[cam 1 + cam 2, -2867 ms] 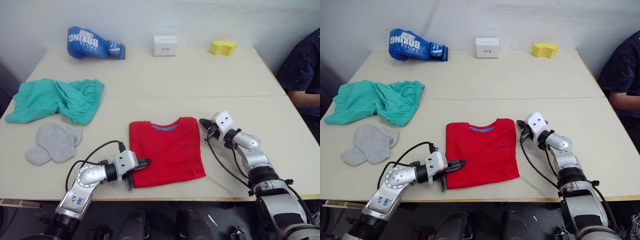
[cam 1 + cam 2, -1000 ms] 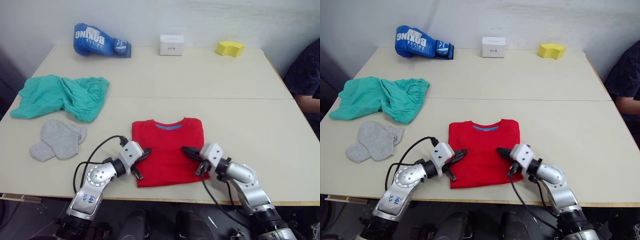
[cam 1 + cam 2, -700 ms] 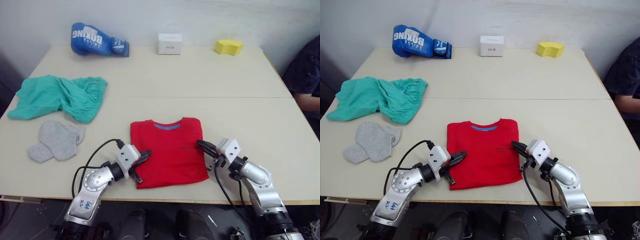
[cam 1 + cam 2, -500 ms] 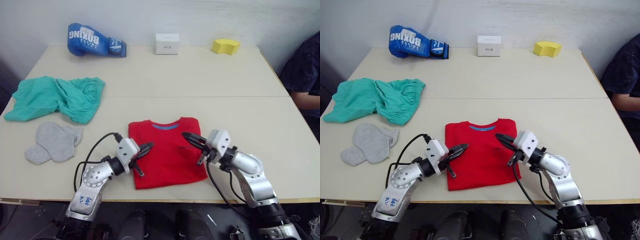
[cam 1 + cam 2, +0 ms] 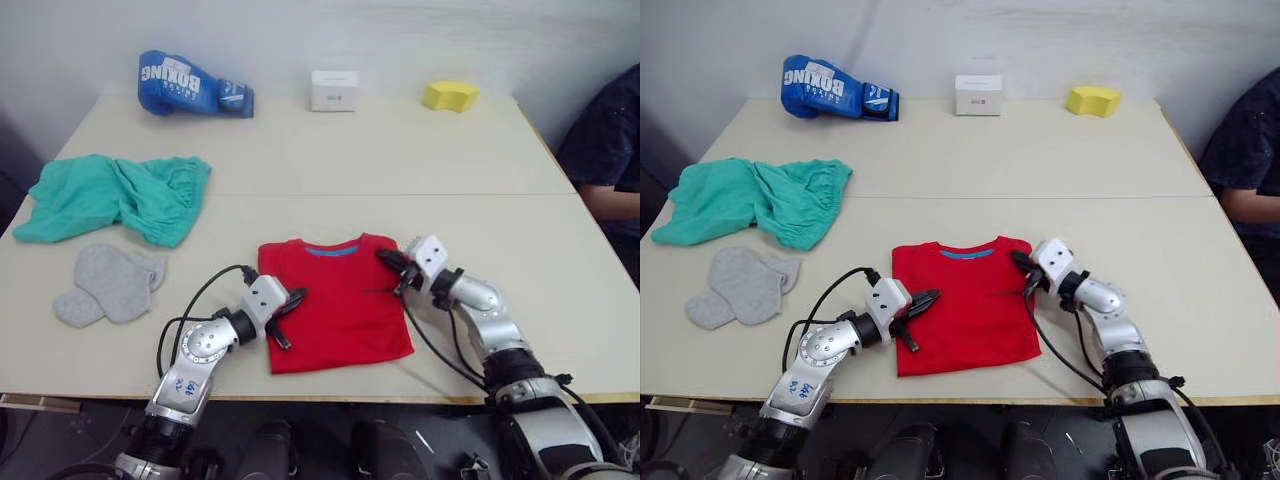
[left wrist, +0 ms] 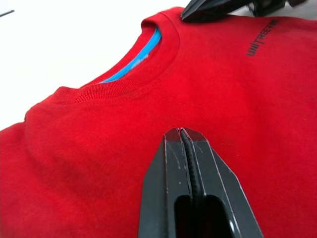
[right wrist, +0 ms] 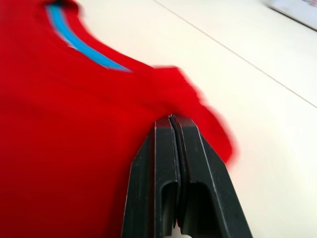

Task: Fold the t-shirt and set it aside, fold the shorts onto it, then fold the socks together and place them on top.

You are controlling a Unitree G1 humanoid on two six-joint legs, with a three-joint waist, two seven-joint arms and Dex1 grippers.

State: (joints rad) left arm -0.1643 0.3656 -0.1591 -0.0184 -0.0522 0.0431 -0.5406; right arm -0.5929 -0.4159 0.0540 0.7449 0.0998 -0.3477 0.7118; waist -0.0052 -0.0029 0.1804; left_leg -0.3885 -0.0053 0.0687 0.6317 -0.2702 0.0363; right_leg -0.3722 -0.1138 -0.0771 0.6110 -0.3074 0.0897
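The red t-shirt [image 5: 335, 300] lies folded into a rectangle near the table's front edge, collar facing away from me. My left gripper [image 5: 297, 294] is shut, its tips resting over the shirt's left edge, with red cloth under them in the left wrist view [image 6: 182, 133]. My right gripper [image 5: 384, 257] is shut at the shirt's far right corner, tips touching the cloth [image 7: 171, 119]. No cloth shows between either pair of fingers. The teal-green shorts [image 5: 110, 195] lie crumpled at the far left. The grey socks [image 5: 108, 283] lie just in front of them.
A blue boxing glove [image 5: 190, 82], a white box [image 5: 334, 89] and a yellow sponge [image 5: 449, 95] sit along the table's back edge. A person in dark clothing [image 5: 605, 140] sits at the right side. A seam [image 5: 480, 194] runs across the tabletop.
My right gripper has shifted a little near the shirt's far right corner. The left gripper has stayed at the left edge.
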